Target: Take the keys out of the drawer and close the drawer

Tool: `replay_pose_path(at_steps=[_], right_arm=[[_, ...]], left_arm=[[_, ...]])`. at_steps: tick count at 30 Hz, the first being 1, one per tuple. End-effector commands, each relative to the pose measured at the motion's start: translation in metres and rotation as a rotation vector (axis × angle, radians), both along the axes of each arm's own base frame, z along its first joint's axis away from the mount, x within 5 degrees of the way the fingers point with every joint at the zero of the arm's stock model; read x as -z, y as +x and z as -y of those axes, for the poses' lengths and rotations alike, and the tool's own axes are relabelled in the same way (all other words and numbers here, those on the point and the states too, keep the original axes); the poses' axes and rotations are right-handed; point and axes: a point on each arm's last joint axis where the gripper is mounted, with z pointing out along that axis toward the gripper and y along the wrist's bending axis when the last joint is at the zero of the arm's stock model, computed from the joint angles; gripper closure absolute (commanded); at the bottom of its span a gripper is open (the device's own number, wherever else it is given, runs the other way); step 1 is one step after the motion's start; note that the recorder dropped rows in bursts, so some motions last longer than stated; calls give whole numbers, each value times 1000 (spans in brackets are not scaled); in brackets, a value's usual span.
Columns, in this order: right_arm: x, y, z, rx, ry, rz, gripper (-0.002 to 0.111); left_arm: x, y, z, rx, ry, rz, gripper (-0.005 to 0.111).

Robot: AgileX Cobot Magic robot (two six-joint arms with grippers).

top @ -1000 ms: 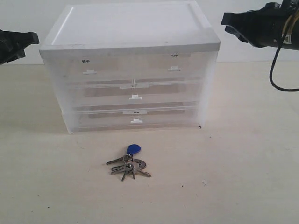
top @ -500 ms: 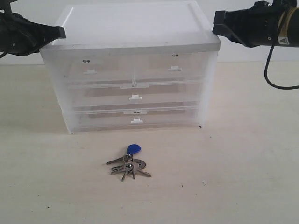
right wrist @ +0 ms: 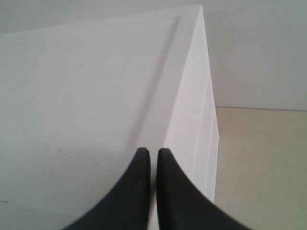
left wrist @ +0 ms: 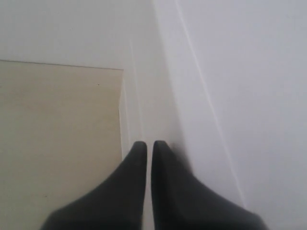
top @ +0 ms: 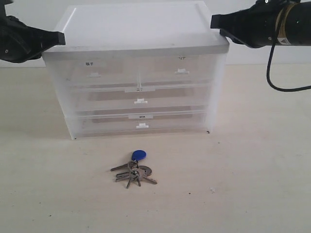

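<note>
Moved: both arms have come in toward the cabinet (top: 136,24) since a second ago, the left from off its side up to the lid's left edge, the right further along to the lid's right edge; keys and drawers lie as they did.
Left fingers (left wrist: 136,163): pressed together, only a thin slit between the tips, nothing held; they sit at the left rim of the white lid.
Right fingers (right wrist: 141,172): closed tip to tip, gripping nothing, over the right rim of the lid.
Keys (top: 133,170): out on the surface (top: 252,170), just in front of the cabinet's middle and toward the near edge, blue fob pointing at the cabinet, silver keys fanned toward the near edge.
Drawer (top: 141,124): lowest tier, pushed in flush with the cabinet front, white tab handle facing out.
Cabinet: upright toward the far edge of the surface, all its drawers shut.
</note>
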Motion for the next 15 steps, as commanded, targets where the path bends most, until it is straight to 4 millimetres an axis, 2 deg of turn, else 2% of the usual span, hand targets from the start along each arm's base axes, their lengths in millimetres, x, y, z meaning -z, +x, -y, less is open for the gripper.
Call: replay_pose_path(at_steps=[1,4,7,11,15], right_arm=[[37,-22,-18,-168,-39,-102,108],[37,-30,-16,-171,-36,-106,108],[28,-34,-12,-139,-55,-76,108],[12,-36,0,-29,-106,-18,108],[8,-33,15,125,-161,-9,108]], left_arm=[[-5,-17,12,27,-35,-4,102],[-3,-20,11,27,-34,-11,102],[0,-21,10,21,-31,-9,102],[2,-21,9,9,-29,12,102],[-1,-19,8,-4,-29,49,102]])
